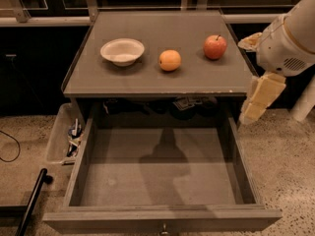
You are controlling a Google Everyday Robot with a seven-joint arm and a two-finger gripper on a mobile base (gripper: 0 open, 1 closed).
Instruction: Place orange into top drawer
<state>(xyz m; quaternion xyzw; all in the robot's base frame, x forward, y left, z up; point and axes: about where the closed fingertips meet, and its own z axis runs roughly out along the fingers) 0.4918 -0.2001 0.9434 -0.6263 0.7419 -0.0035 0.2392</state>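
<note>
- A black bar (32, 200) slants across the lower left corner over the speckled floor (290, 166), and a thin dark cable (10, 149) curls on the floor by the left edge.
- A clear plastic bin (56, 136) stands on the floor against the left side of the cabinet. A few small items lie in it, too small to make out.
- A white bowl (122, 51) sits upright on the left part of the grey cabinet top (162, 26).
- The orange (170, 60) rests on the cabinet top near its middle, between the bowl and the apple and apart from both. Nothing holds it.
- The top drawer (162, 214) below is pulled fully out toward the camera. Its flat bottom is bare except for a dark shadow across the middle, and a small knob (163, 227) shows at the front edge.
- Some dark objects lie in the gap behind the drawer under the top, too dim to make out.
- A red apple (215, 46) with a stem stands on the right part of the top, near the right edge.
- The gripper (259, 100), cream coloured, hangs off the right side of the cabinet, beside the drawer's right wall and well above the edge of the top. It points downward below the white arm (290, 38). It carries nothing, and it is fully open. It is well apart from the orange.
</note>
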